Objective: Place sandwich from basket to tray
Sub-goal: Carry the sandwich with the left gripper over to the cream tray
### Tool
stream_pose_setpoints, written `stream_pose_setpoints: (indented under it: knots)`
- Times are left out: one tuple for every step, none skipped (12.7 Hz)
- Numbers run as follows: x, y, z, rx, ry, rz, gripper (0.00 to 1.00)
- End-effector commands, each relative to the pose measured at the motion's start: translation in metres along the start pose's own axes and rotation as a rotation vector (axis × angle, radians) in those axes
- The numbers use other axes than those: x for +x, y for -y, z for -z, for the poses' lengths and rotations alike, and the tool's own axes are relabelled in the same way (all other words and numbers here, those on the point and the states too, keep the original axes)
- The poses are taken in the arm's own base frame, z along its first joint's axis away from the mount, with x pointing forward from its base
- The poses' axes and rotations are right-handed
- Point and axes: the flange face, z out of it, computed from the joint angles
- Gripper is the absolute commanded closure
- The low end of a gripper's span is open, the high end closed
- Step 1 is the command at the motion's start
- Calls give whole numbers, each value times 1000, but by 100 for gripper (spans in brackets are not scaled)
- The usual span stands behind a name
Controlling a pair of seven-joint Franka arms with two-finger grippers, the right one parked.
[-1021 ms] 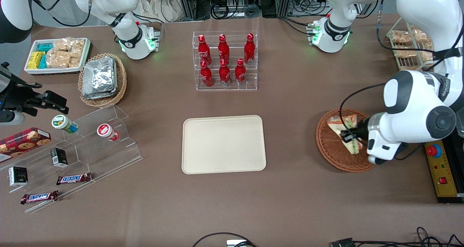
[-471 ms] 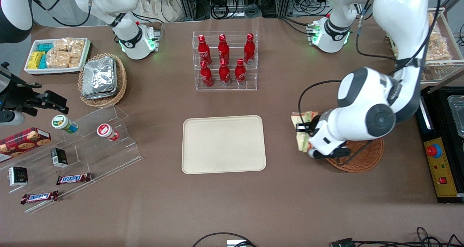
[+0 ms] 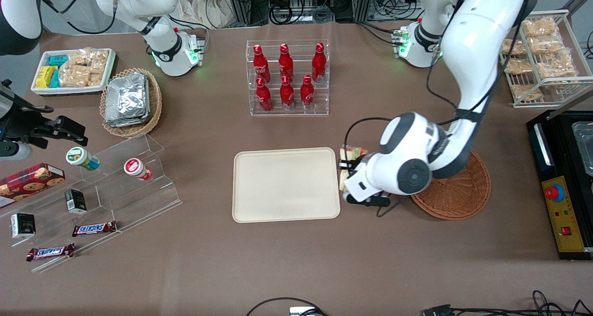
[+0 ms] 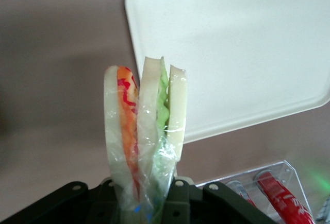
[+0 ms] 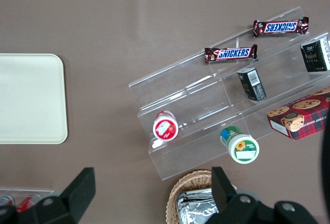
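Observation:
My left gripper (image 3: pixel 346 170) hangs above the table between the cream tray (image 3: pixel 285 185) and the reddish-brown wicker basket (image 3: pixel 456 191), close to the tray's edge. It is shut on the wrapped sandwich (image 3: pixel 350 154), a wedge of white bread with orange-red and green layers. The wrist view shows the sandwich (image 4: pixel 146 116) standing up out of the gripper (image 4: pixel 142 203), with a corner of the tray (image 4: pixel 232 44) just past it. Nothing lies on the tray, and the visible part of the basket holds nothing; the arm covers part of it.
A clear rack of red bottles (image 3: pixel 287 77) stands farther from the front camera than the tray. A wire rack of snack bags (image 3: pixel 539 56) and a black control box (image 3: pixel 563 205) sit at the working arm's end. A tan foil-packet basket (image 3: pixel 129 100), snack bin (image 3: pixel 72 70) and clear stepped stand (image 3: pixel 102 186) sit toward the parked arm's end.
The left gripper has carried the sandwich from above the basket sideways and a little down toward the tray, now almost at the tray's edge. The basket is still partly covered by the arm.

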Motion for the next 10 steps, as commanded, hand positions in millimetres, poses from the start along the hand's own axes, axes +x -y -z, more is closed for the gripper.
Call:
stream_pose_setpoints:
  knots:
    - [19,-4,-27,-5,-5,-11,100]
    - [22,-13,-42,-6,-8,-20,100]
    - [26,-13,-53,-10,-8,-18,100]
    - [31,-11,-62,-20,-15,-12,100]
    - [34,-11,-68,-26,-26,-11,100]
    - [38,-10,-73,-35,-36,-5,100]
    - [42,-9,-80,-41,-44,-3,100]
    - [45,-8,-87,-48,-52,1,100]
    - [48,-6,-94,-51,-54,4,100]
    - [50,-4,-100,-55,-52,7,100]
